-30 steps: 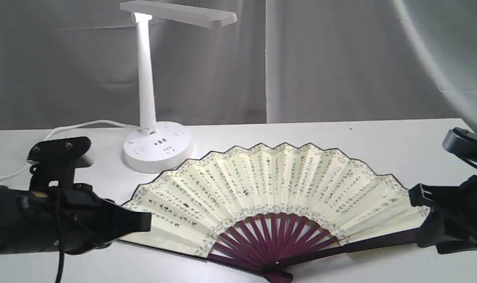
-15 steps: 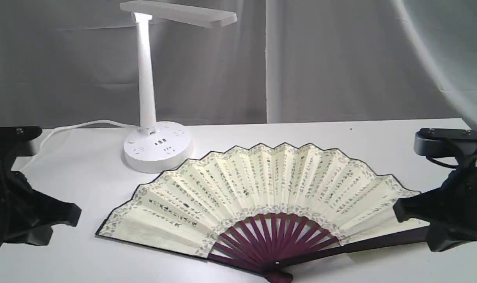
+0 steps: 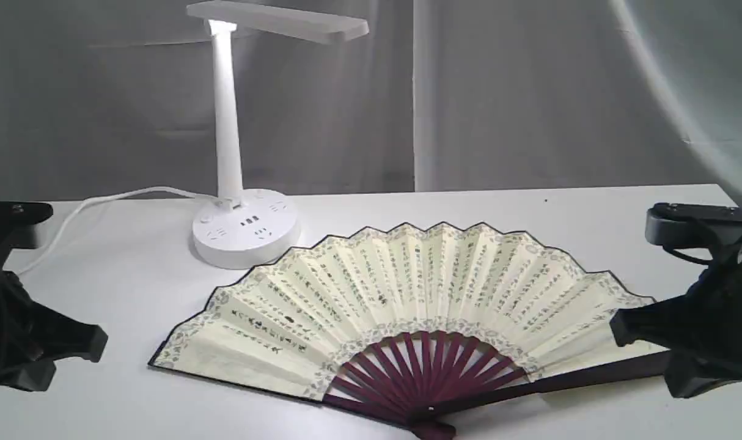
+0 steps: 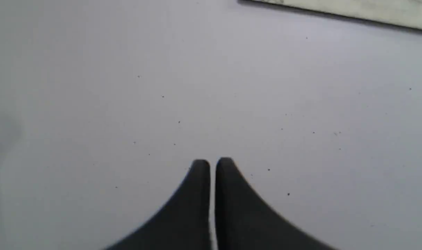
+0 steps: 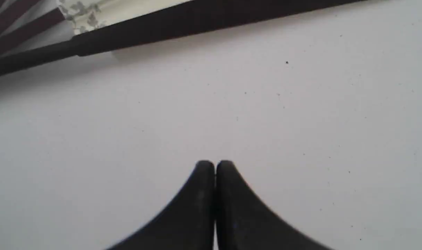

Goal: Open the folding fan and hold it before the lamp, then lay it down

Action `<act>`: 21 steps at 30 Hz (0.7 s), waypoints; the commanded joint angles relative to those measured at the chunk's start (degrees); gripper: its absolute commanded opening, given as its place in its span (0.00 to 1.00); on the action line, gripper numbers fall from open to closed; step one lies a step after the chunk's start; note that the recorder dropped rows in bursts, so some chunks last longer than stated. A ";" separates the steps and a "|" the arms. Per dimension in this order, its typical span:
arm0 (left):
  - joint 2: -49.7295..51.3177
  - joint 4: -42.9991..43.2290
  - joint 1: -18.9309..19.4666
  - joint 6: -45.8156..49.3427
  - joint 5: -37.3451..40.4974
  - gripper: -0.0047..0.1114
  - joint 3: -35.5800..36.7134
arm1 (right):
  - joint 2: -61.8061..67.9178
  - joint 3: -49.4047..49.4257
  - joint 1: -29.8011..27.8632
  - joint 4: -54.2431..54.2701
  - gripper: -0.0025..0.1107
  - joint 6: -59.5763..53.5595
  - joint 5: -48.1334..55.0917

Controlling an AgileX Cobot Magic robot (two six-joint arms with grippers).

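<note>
From outside we see the folding fan (image 3: 407,287) spread flat on the table (image 3: 560,208), with the lamp (image 3: 227,122) at its eleven o'clock. Left wrist: our left gripper (image 4: 212,162) is pinched closed, empty and clear of it. Right wrist: the right gripper (image 5: 215,163) is likewise empty, so we judge the lay-down done; next, just retreat.

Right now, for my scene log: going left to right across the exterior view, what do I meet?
left gripper → lamp → fan's pivot → right gripper
</note>
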 commanded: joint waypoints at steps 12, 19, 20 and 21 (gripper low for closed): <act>-0.51 -2.38 6.92 -0.75 3.55 0.04 0.18 | -5.15 0.11 -5.54 -2.67 0.02 -1.43 4.65; -0.51 -2.56 6.92 0.92 4.31 0.04 0.18 | -7.40 0.11 -5.42 -7.17 0.02 -1.50 4.74; -0.51 -2.56 6.92 1.18 4.31 0.04 0.18 | -7.78 0.11 -5.42 -7.17 0.02 -1.40 4.74; -0.51 -2.56 6.92 1.79 4.31 0.04 0.18 | -8.16 0.11 -5.42 -7.17 0.02 -1.40 4.74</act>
